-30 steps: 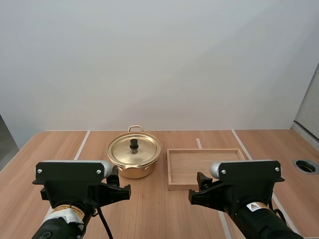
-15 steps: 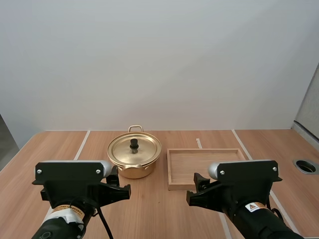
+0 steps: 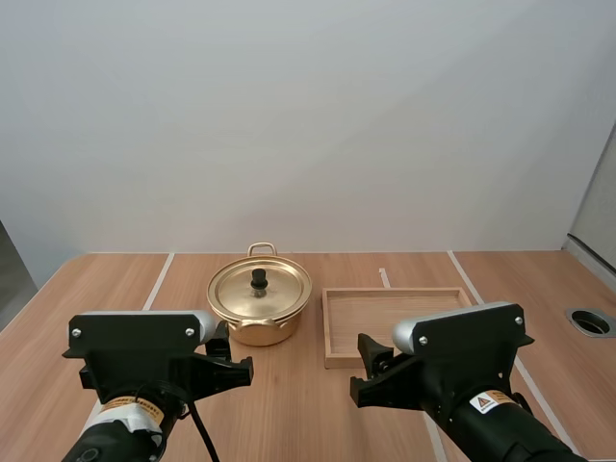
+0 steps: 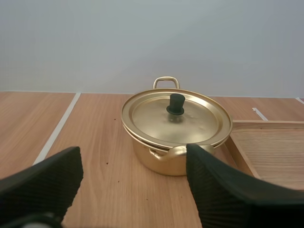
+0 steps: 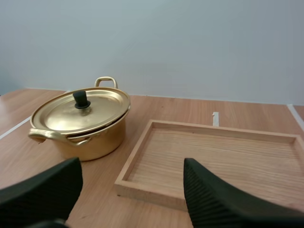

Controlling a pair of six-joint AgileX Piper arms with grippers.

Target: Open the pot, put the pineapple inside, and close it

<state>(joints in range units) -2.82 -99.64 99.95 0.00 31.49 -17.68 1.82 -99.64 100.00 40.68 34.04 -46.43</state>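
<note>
A golden pot (image 3: 259, 310) stands on the wooden table with its lid (image 3: 260, 289) on, a black knob (image 3: 259, 278) at the lid's middle. My left gripper (image 4: 133, 187) is open, low over the table in front of the pot (image 4: 166, 159), with its fingers (image 4: 45, 183) wide apart. My right gripper (image 5: 132, 187) is open too, near the front edge of the wooden tray (image 5: 142, 183), with the pot (image 5: 88, 135) off to its left. Both arms sit at the near edge of the table, the left arm (image 3: 144, 361) and the right arm (image 3: 462, 361).
The shallow wooden tray (image 3: 332, 358) lies just right of the pot, almost touching it. A round cable hole (image 3: 590, 321) is set in the table at the far right. White lines (image 3: 157, 281) run across the tabletop.
My right arm has shifted a little to the left and tilted. The left arm, pot and tray have stayed where they were.
</note>
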